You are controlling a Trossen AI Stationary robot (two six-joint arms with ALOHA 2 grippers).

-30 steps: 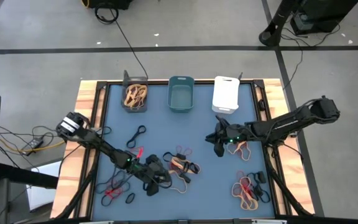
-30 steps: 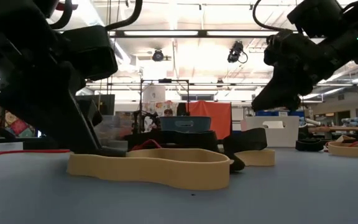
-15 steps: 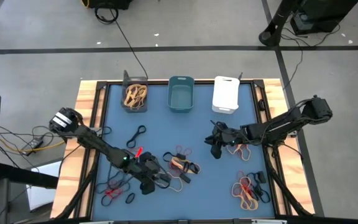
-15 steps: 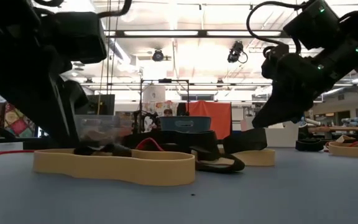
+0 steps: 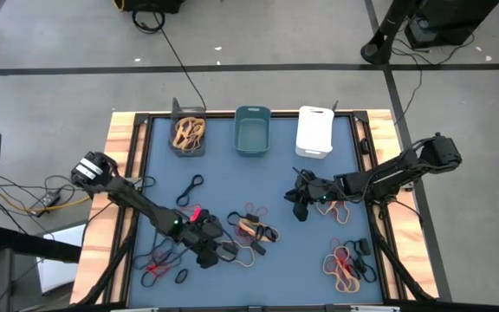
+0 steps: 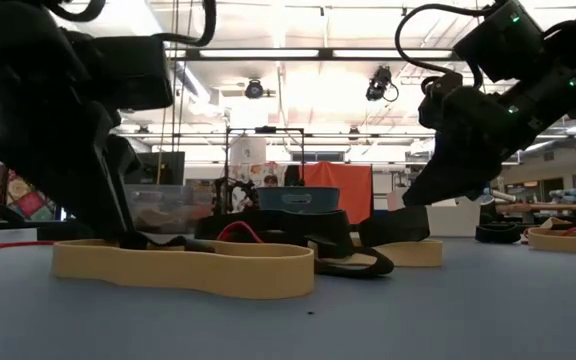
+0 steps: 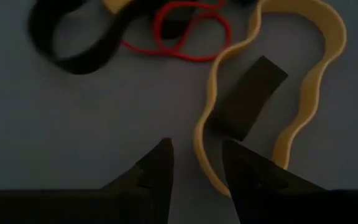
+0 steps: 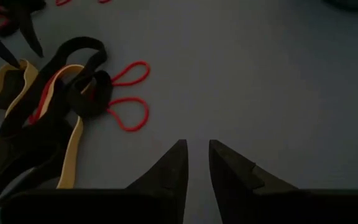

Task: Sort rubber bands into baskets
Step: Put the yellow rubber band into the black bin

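Three baskets stand along the far edge: a dark grey one (image 5: 189, 132) with tan rubber bands in it, a teal one (image 5: 252, 132) and a white one (image 5: 314, 132). Loose rubber bands lie in heaps on the blue mat, one heap at mid-table (image 5: 254, 227). My left gripper (image 5: 217, 253) (image 7: 194, 152) is open, down at a wide tan band (image 7: 207, 124) near the front. One side of the band runs between its fingers. My right gripper (image 5: 299, 211) (image 8: 197, 152) hangs narrowly open above the bare mat, right of centre, with nothing between its fingers. My left gripper straddles one side of the tan band's loop (image 7: 199, 146), slanting down from the table's left. One finger (image 7: 244, 171) stands inside the loop, the other (image 7: 157, 168) outside. The band's wall runs up against the inner finger (image 7: 219, 185). The band lies flat on the mat.
More bands (image 5: 340, 206) lie at the left front (image 5: 158, 260), at the right front (image 5: 346, 264) and under my right arm. A lone black band (image 5: 191, 186) lies left of centre. A black band (image 7: 247, 99) sits inside the tan loop. Wooden rails (image 5: 121, 173) edge the mat.
My left gripper has gone a little toward the table's left edge and tipped steeper. The tan band has slid along the mat with it, toward the left. It still lies flat. My right gripper has sunk slightly.
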